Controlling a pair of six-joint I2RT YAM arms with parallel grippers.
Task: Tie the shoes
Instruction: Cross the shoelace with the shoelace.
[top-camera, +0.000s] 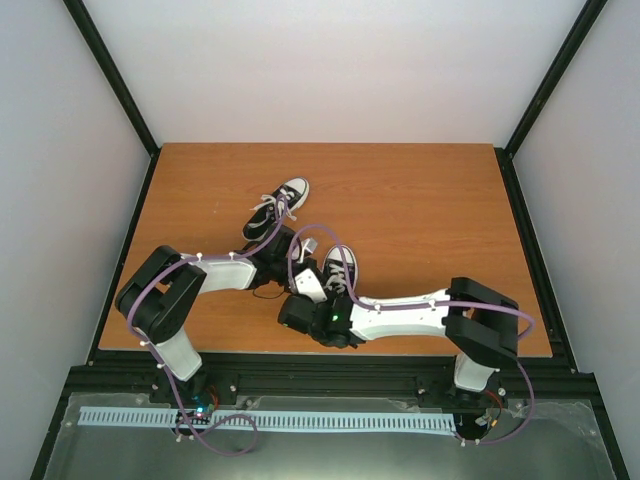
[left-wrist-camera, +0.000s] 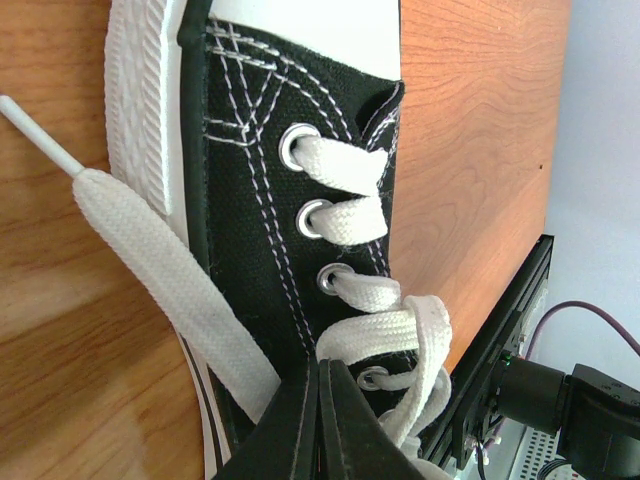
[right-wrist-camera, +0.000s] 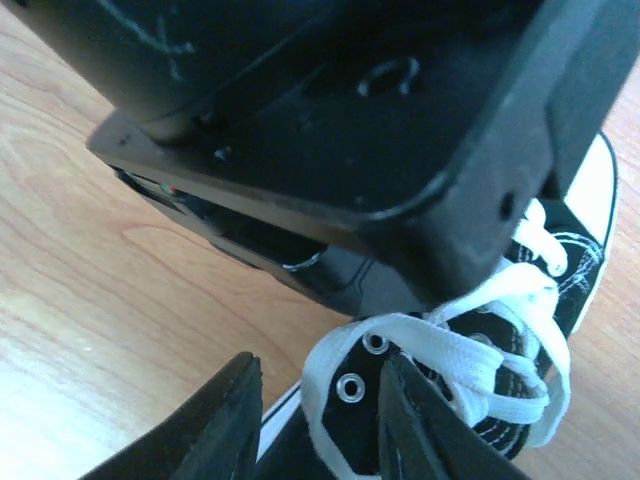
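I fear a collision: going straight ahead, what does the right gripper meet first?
The right gripper would likely hit the shoe first, at its laced edge between the fingers; depth unclear.

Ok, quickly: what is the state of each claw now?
Left claw: closed; whether it pinches the lace cannot be told.
Right claw: open, astride a shoe edge.

Black canvas sneakers (top-camera: 281, 207), white stitching, white ribbed soles (left-wrist-camera: 145, 110), white laces (left-wrist-camera: 345, 165), silver eyelets (left-wrist-camera: 293, 146); orange wood-grain table (top-camera: 430, 220); white-and-black arms (top-camera: 400, 314), purple cables (top-camera: 497, 306).
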